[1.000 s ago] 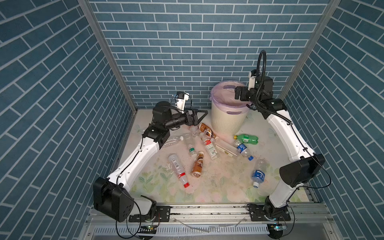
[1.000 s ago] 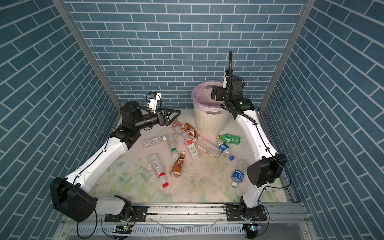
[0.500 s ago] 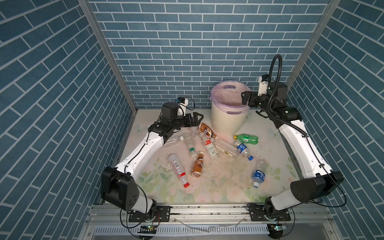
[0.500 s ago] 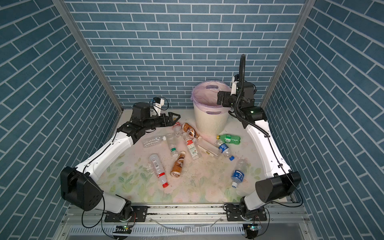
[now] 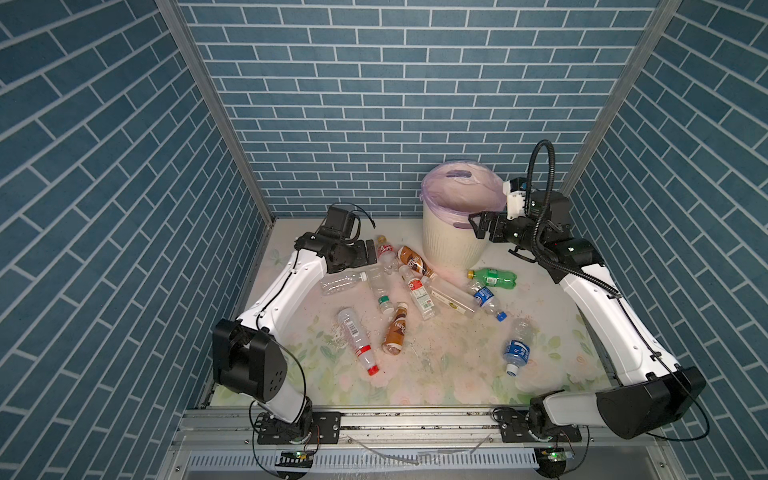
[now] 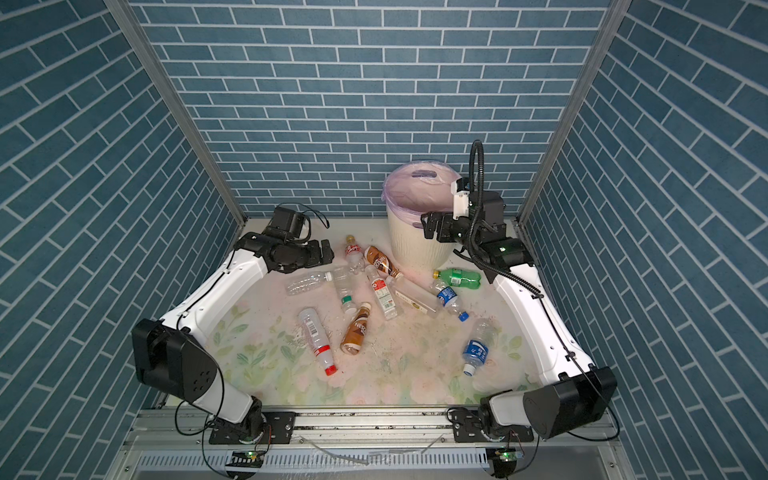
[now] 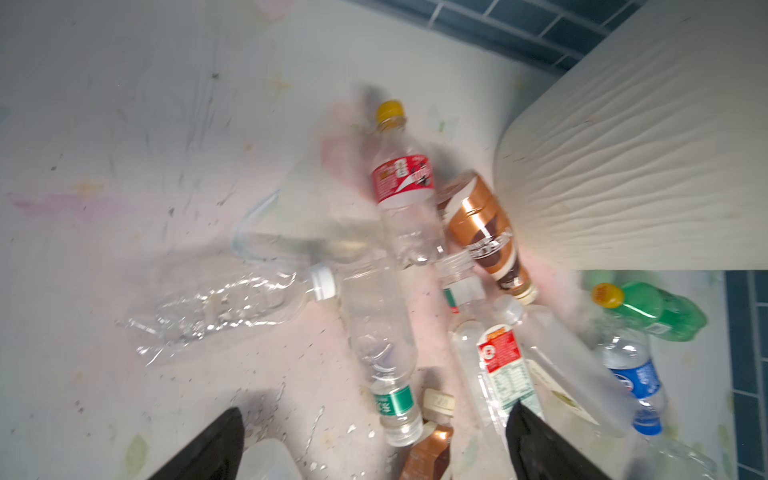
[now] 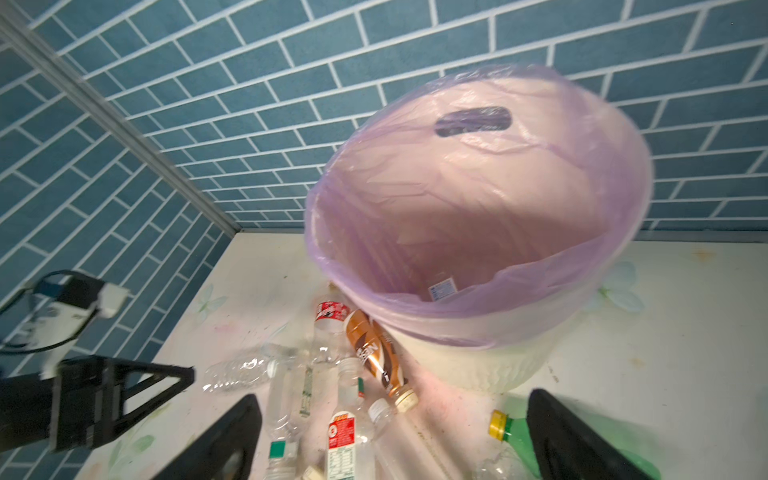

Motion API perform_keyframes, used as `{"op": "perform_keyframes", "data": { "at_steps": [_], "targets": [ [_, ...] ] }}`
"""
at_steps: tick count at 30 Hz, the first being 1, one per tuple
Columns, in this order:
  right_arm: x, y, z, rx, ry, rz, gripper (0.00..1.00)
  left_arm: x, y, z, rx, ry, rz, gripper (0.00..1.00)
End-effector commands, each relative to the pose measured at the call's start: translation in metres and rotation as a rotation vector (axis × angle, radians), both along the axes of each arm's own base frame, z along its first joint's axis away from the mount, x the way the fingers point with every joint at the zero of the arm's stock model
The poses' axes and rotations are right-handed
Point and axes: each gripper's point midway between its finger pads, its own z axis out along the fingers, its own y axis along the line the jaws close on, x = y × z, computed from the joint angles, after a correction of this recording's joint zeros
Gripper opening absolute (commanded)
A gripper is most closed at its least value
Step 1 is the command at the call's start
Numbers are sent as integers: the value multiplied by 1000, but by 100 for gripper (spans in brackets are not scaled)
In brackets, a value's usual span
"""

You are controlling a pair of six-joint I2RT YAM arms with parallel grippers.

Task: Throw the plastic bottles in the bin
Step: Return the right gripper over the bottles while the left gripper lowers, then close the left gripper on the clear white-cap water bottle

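Observation:
Several plastic bottles lie scattered on the floral table: a red-labelled clear one (image 5: 385, 253), a brown one (image 5: 413, 261), a green one (image 5: 494, 277), a crushed clear one (image 5: 340, 284) and others nearer the front. The cream ribbed bin (image 5: 453, 245) with its lilac liner stands at the back; a small blue-white label (image 8: 442, 289) shows deep inside it. My left gripper (image 5: 368, 257) hangs open low over the bottles (image 7: 388, 374) and holds nothing. In front of the bin, high over the table, my right gripper (image 5: 480, 224) is open and empty.
Blue brick walls close in the table on three sides, with metal posts in the back corners. A blue-labelled bottle (image 5: 516, 351) lies alone at the right front. The arm bases sit on a metal rail (image 5: 415, 419) along the front edge.
My right gripper has moved toward the front, sinking only a little and staying high. The left gripper has dropped lower and drawn back a little over the bottles. Both stayed open.

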Motion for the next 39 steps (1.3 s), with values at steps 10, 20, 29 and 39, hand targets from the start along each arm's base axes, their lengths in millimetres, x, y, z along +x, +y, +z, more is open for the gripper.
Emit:
{"op": "perform_keyframes", "data": {
  "at_steps": [10,20,29,39],
  "targets": [
    [-41,101,-23,37,33,290,99,-8,65,-69,167,253,80,99],
    [-38,132,-53,23,118,343,99,24,73,-110,267,302,10,99],
    [-35,134,-73,-24,146,355,99,45,76,-113,321,279,-52,99],
    [-38,134,-78,-15,157,360,99,41,56,-117,265,261,-231,97]
  ]
}}
